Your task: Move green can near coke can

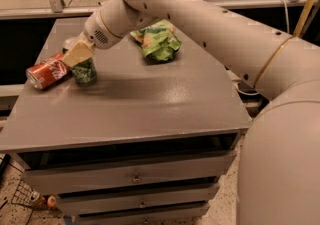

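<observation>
- The gripper point(78, 55) is at the left side of the grey table point(150, 104). Its pale fingers pinch the upper part of the green can point(86, 74).
- The green can is upright, appears to rest on the tabletop, and stands just beside the coke can point(46, 71).
- The coke can lies on its side near the left edge. A nudge from the green can or the fingers could probably set it rolling off.
- The grip is high on the green can, so an uneven release could tip it over.
- Pulling away at a slant risks dragging the green can away from the coke can.
- The green and orange snack bag point(156, 44) lies well apart and looks harmless.
</observation>
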